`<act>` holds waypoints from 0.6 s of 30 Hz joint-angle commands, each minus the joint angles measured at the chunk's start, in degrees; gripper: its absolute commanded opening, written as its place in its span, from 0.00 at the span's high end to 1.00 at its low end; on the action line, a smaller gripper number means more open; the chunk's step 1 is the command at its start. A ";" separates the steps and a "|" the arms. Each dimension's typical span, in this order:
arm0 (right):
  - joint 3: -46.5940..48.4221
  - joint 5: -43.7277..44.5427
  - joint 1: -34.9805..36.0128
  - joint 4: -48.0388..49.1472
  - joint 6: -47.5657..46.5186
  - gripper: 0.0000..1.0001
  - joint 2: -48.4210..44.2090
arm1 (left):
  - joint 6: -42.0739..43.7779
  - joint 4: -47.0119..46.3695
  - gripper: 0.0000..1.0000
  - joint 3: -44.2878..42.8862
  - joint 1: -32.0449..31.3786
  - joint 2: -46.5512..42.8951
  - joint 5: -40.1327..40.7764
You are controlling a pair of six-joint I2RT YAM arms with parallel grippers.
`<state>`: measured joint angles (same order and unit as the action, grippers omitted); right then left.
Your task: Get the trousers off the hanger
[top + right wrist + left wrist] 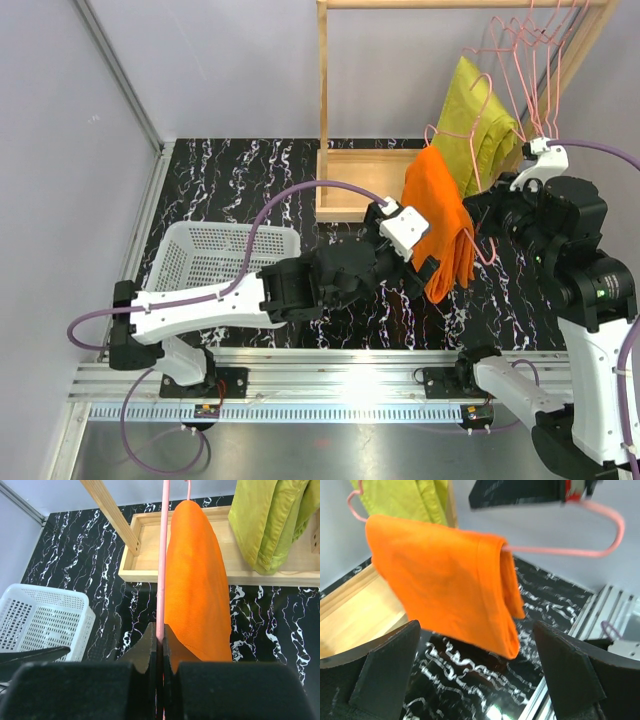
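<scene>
Pincer on my left point(476, 645) was spread wide and nearer the trousers point(445, 585), which hung just ahead of it: soft orange cloth folded over the bar of the thin pink wire hanger point(555, 551), their length dropping toward the desk point(465, 680). My right pincer point(160, 649) was pressed together on that wire.

You have a white mesh basket point(235, 228) by the near-left corner of the black marbled worktop point(240, 185). A wooden rack point(322, 100) stands along its far edge. Toward the far-right corner hang a yellow-green garment point(480, 130) and spare pink hangers point(530, 50).
</scene>
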<state>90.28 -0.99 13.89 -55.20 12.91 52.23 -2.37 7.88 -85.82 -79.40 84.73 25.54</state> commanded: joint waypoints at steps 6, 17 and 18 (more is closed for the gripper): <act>0.95 -1.55 0.08 18.81 0.98 1.00 -2.84 | 1.93 -9.10 0.01 -6.64 -0.41 7.73 2.92; 5.70 -4.72 0.17 18.55 2.03 1.00 -1.34 | 3.78 -9.81 0.01 -9.28 0.38 12.91 8.57; 5.78 -4.72 0.09 18.72 1.95 1.00 -1.43 | 3.60 -10.07 0.01 -9.54 0.47 13.79 8.91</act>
<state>91.22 -3.73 13.89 -51.70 13.85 52.29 1.06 2.83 -91.94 -79.40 97.45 31.81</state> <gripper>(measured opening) 0.042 0.987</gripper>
